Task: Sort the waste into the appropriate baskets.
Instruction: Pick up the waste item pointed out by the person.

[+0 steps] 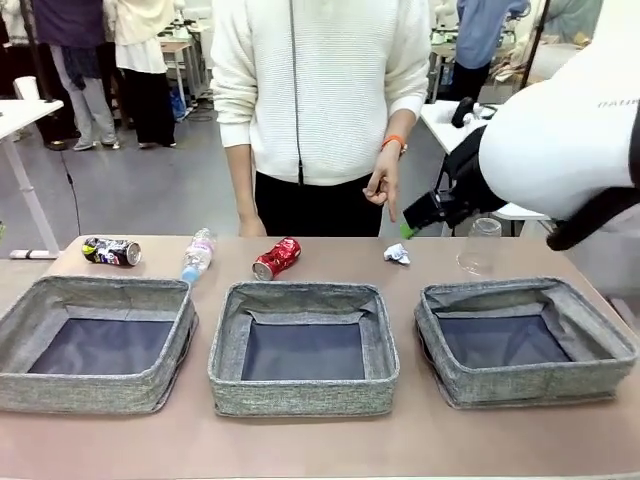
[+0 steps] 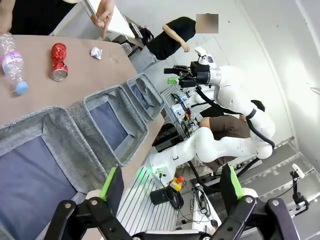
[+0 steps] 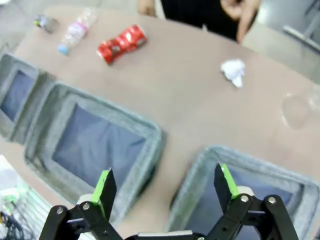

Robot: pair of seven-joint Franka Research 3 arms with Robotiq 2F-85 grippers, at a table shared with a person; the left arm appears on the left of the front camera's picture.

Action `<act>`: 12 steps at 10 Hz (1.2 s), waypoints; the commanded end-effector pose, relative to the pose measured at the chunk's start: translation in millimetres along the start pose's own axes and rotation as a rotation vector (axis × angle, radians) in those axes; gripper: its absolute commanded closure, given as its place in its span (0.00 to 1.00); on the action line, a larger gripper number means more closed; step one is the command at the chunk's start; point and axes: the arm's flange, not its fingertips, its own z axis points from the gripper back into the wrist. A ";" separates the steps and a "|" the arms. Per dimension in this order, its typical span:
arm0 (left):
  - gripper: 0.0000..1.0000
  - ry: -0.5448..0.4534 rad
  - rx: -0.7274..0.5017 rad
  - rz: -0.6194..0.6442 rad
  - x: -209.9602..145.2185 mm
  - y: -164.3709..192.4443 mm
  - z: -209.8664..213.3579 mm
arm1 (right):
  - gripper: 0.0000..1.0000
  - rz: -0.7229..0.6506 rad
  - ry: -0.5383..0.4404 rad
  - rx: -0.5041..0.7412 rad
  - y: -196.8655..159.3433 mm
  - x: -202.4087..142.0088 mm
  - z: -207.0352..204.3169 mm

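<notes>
The waste lies in a row along the table's far side: a dark printed can (image 1: 112,251), a clear bottle (image 1: 198,255), a crushed red can (image 1: 277,258), a white paper ball (image 1: 397,254) and a clear plastic cup (image 1: 480,245). Three grey baskets stand in front of it: left (image 1: 100,290), middle (image 1: 300,395) and right (image 1: 530,380). My right gripper (image 1: 410,226) hangs open above the table, over the paper ball. In its wrist view the open right gripper (image 3: 165,187) looks down on the red can (image 3: 121,44), paper ball (image 3: 233,71) and cup (image 3: 300,107). My left gripper (image 2: 172,192) is open and holds nothing.
A person in a white sweater stands at the far edge, one hand (image 1: 383,188) pointing down near the paper ball. The bulky right arm (image 1: 560,140) fills the upper right. All three baskets show bare dark lining.
</notes>
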 end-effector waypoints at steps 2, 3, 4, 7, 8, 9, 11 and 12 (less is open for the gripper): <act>0.00 -0.012 -0.019 -0.024 1.0 -1.9 -0.3 | 0.00 -0.086 0.129 -0.024 -33.9 11.8 1.2; 0.00 -0.012 -0.019 -0.024 1.0 -1.9 -0.3 | 0.00 -0.071 0.148 0.013 -50.5 34.4 -13.7; 0.00 -0.012 -0.019 -0.024 1.0 -1.9 -0.3 | 0.00 -0.108 0.185 -0.072 -69.2 65.3 -50.1; 0.00 -0.012 -0.019 -0.024 1.0 -1.9 -0.3 | 0.00 -0.140 0.143 -0.188 -97.1 91.1 -146.2; 0.00 -0.012 -0.019 -0.024 1.0 -1.9 -0.3 | 0.00 -0.133 0.151 -0.168 -91.8 79.8 -165.4; 0.00 -0.012 -0.019 -0.024 1.0 -1.9 -0.3 | 0.00 -0.183 0.208 -0.148 -94.7 66.8 -162.5; 0.00 -0.012 -0.019 -0.024 1.0 -1.9 -0.3 | 0.00 -0.122 0.150 -0.135 -108.5 77.9 -158.8; 0.00 -0.012 -0.019 -0.024 1.0 -1.9 -0.3 | 0.00 -0.139 0.183 -0.133 -106.6 69.5 -179.8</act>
